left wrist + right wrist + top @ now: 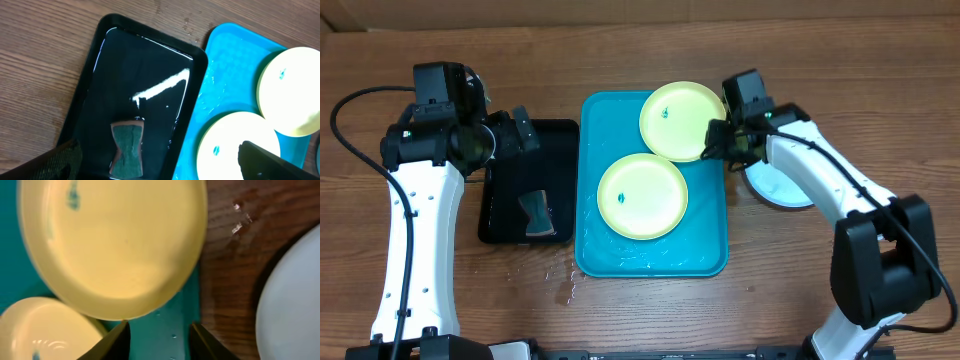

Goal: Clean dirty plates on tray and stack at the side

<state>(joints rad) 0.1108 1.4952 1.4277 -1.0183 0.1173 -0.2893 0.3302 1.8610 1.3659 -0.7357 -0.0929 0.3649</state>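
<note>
My right gripper [159, 336] stands part-open and holds nothing. It sits at the right rim of the far yellow-green plate [682, 121], which overhangs the far right corner of the tray [705, 250]. My left gripper [524, 132] hangs wide over the black tray [500, 205].

Status, judged:
- The blue plate [775, 188] is set aside on the tabletop [620, 40].
- The far plate and the middle yellow-green plate [642, 195] look plain and clean.

The plates lie face up. Being round, they have no long axis.

Overhead looked straight down over the whole desk [540, 60] — both wrist cameras hovered close, sharing the tray [225, 60] and its plates [125, 245].
</note>
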